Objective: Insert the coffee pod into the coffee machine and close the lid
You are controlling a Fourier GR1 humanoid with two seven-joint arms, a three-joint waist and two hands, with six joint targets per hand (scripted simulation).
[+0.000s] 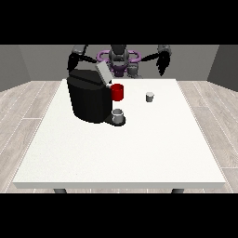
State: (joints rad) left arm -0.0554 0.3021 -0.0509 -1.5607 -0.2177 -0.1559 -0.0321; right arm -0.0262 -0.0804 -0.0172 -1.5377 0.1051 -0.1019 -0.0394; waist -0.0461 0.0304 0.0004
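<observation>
The little grey coffee pod (149, 96) stands alone on the white table (139, 148), toward the back and a bit to the view's right of the middle. Nothing is touching it.

The big black coffee machine (89, 98) sits well apart from it, on the view's left. Its grey lid (103, 73) is tipped up and open. A red part (117, 92) sticks out of the machine's front, and a small grey cup (118, 115) sits low at the machine's foot.

The robot (119, 58) stands behind the table. The hand at the view's right (162, 63) hangs in the air above the back edge, fingers pointing down, holding nothing. The hand at the view's left (72, 62) is up behind the machine. I cannot tell how its fingers are.
</observation>
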